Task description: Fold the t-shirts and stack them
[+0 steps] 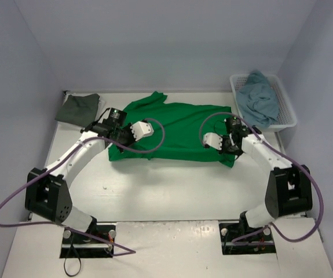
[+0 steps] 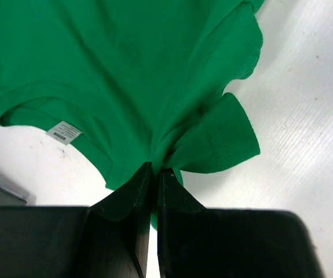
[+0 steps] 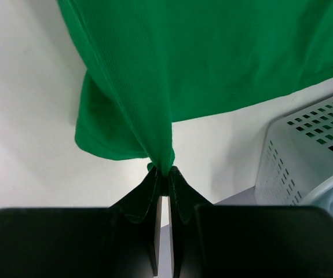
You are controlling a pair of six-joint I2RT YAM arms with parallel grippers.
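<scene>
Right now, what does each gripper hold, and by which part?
Both pinch the green t-shirt: left gripper beside a sleeve, right gripper at a bunched edge.

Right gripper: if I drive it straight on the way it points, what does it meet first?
The green t-shirt: the right gripper pinches it, and the cloth spreads straight ahead of the jaws. The white basket sits off to the right, probably clear; depth is unclear.
</scene>
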